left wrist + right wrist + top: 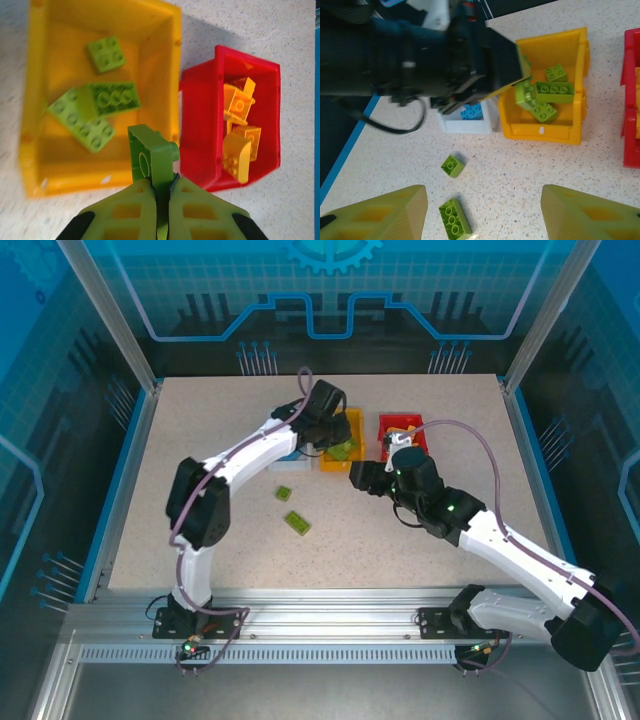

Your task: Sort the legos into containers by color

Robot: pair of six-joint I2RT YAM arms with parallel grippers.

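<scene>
The yellow bin (30,100) holds three jumbled green bricks (95,112). A fourth green brick (150,155) hangs on edge above its rim, pinched in the left gripper's (161,186) jaws. The red bin (197,125) alongside holds yellow-orange bricks (239,145); the white bin (467,125), a blue brick (471,112). Two loose green bricks (452,165) lie on the surface (520,170).

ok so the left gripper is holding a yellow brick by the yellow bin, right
Not quite: the left wrist view shows the left gripper shut on a green brick, not a yellow one, by the yellow bin.
</scene>
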